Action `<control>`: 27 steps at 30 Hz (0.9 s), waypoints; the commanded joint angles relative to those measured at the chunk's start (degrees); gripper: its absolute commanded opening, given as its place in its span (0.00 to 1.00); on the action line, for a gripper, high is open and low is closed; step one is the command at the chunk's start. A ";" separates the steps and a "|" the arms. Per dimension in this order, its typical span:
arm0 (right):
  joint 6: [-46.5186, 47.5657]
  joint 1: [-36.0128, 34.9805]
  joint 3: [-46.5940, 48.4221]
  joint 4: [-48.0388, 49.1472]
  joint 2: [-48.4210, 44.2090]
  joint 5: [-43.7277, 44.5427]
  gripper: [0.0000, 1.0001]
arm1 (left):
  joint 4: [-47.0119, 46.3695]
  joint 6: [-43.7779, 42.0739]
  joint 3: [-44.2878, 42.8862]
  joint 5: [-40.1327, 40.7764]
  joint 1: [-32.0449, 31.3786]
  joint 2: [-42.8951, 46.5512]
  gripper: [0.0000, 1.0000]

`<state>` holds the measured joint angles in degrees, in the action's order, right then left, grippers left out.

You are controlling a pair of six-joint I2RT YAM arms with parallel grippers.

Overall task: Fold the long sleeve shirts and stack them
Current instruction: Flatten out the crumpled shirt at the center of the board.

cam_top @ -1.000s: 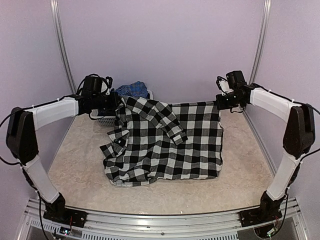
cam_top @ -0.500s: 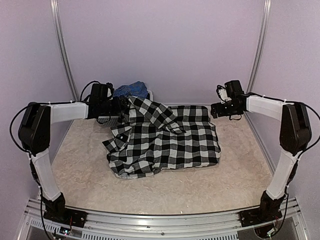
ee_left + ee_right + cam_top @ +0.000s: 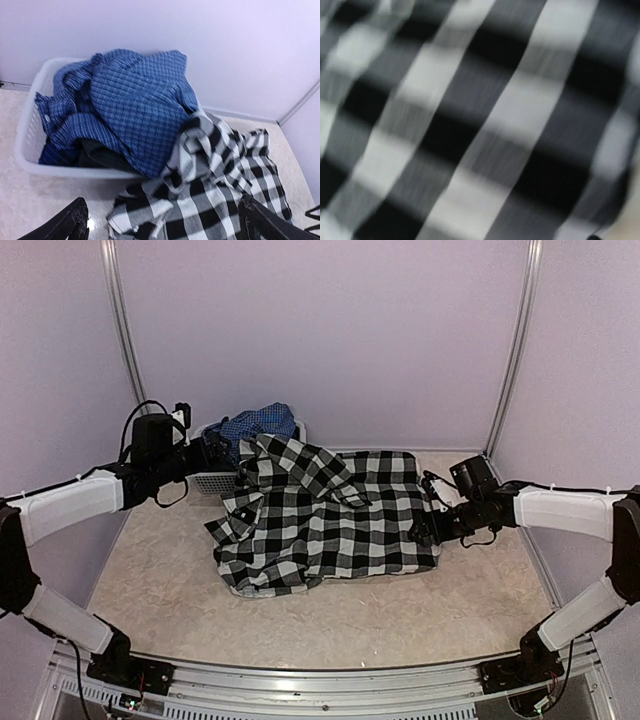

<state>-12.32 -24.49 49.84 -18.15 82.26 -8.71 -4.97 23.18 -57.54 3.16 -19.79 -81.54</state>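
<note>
Surface (image 3: pixel 330 625): pale and marbled, walled in lilac on three sides, its far left corner covered by basket and cloth. Black-and-white checked shirt (image 3: pixel 345 525): the largest item, lying rumpled across the middle of the surface. A loose fold of collar or sleeve is heaped over its left half, hiding the lower layers. Its far left end climbs against the basket, and the left wrist view shows this shirt (image 3: pixel 215 185) touching the blue cloth, its near part cut off at the bottom of the frame. The right wrist view holds mostly the same shirt (image 3: pixel 470 125), blurred, with its edge and a bit of the pale surface at the lower right. Blue fine-checked shirt (image 3: pixel 256 423) (image 3: pixel 135 105): heaped in the basket, one flap spilling over the near right rim. Something dark lies under it, too shadowed to identify. White mesh basket (image 3: pixel 207 481) (image 3: pixel 31 105): far left by the back wall, its right end hidden by both shirts. Left gripper (image 3: pixel 213 450) (image 3: pixel 165 222): held above the surface just short of the basket, fingers (image 3: pixel 70 225) wide apart with nothing between them, only their black tips in view. Right gripper (image 3: pixel 424 531): low at the checked shirt's right edge. Its fingers are parted, not pinching cloth.
</note>
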 commanded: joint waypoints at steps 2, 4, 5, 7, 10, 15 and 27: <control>-2.90 -3.41 -3.56 -4.69 -2.75 -5.72 0.89 | 9.92 -2.84 9.73 -7.17 -10.36 8.59 0.99; -3.77 -4.79 -4.63 -5.82 -3.12 -4.42 0.92 | 11.02 -2.26 13.77 -8.31 -15.57 11.23 0.99; -4.42 -5.17 -5.19 -6.30 -3.26 -3.99 0.93 | 11.30 -1.58 15.59 -9.23 -16.98 11.64 0.98; -6.42 -5.46 -6.55 -6.91 -4.02 -2.14 0.94 | 11.24 -0.35 18.14 -10.00 -19.44 11.70 0.97; -9.50 -5.48 -9.35 -6.10 -6.05 0.09 0.97 | 12.07 -1.43 18.80 -7.93 -25.27 9.24 0.95; -11.27 -5.02 -10.84 -2.30 -4.91 0.94 0.96 | 15.59 -4.47 16.49 -4.52 -30.28 2.01 0.87; -8.92 -2.48 -11.57 9.55 3.94 -6.20 0.74 | 17.70 -6.51 15.14 3.01 -35.81 -6.54 0.77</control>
<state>-21.82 -28.12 39.38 -14.61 85.17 -11.73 11.27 18.26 -40.71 1.61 -54.02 -87.13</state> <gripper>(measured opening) 0.810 0.776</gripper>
